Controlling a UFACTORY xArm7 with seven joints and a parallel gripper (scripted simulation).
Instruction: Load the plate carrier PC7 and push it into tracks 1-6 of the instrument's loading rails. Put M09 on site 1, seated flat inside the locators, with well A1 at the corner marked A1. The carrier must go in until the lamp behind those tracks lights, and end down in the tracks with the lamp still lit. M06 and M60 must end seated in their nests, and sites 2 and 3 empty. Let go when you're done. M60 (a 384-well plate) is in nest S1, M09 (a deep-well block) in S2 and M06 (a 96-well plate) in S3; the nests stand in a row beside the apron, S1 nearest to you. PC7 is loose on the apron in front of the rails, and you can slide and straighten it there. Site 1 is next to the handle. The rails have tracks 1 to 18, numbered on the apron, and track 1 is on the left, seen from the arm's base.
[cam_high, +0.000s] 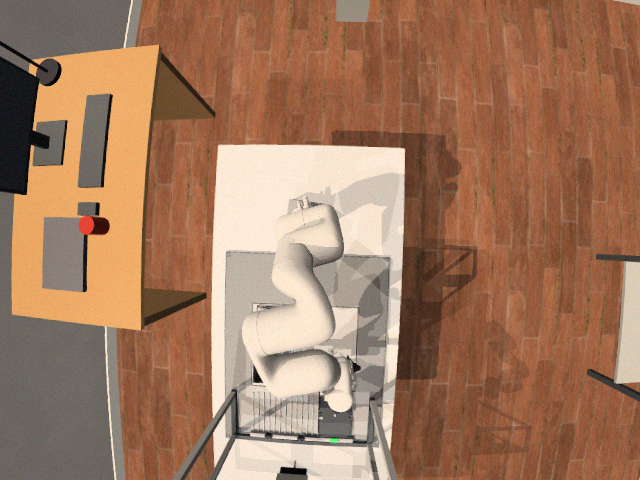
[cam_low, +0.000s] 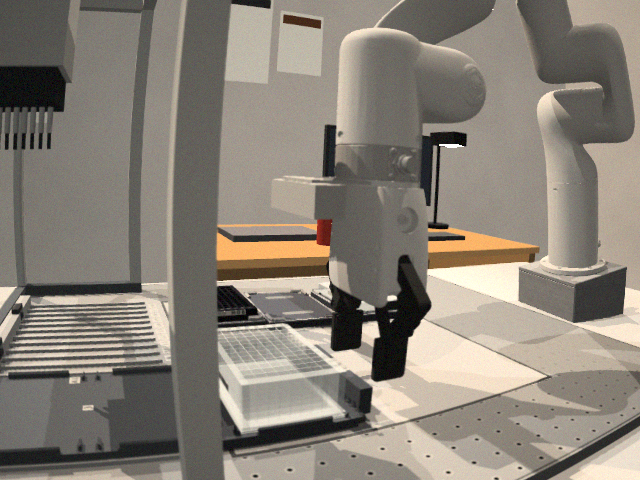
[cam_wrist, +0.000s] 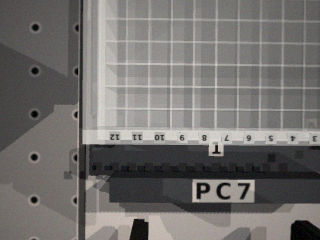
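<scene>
The plate carrier PC7 (cam_wrist: 223, 191) lies under my gripper, its label and handle edge in the wrist view. The clear deep-well block M09 (cam_low: 276, 377) sits flat on the carrier's site beside the handle (cam_low: 356, 395); it also shows in the wrist view (cam_wrist: 210, 70), with its column numbers along the near rim. The carrier's other sites (cam_low: 103, 413) look empty. My gripper (cam_low: 367, 353) hangs open and empty just above the handle, touching nothing; its fingertips show at the bottom of the wrist view (cam_wrist: 222, 234). A green lamp (cam_high: 333, 440) is lit behind the carrier (cam_high: 334, 421).
The ribbed loading rails (cam_low: 85, 330) lie beside the carrier. A frame post (cam_low: 199, 232) stands close in front and a pipetting head (cam_low: 31, 77) hangs at upper left. Nests behind hold a dark plate (cam_low: 235, 302); one nest (cam_low: 289, 304) looks bare.
</scene>
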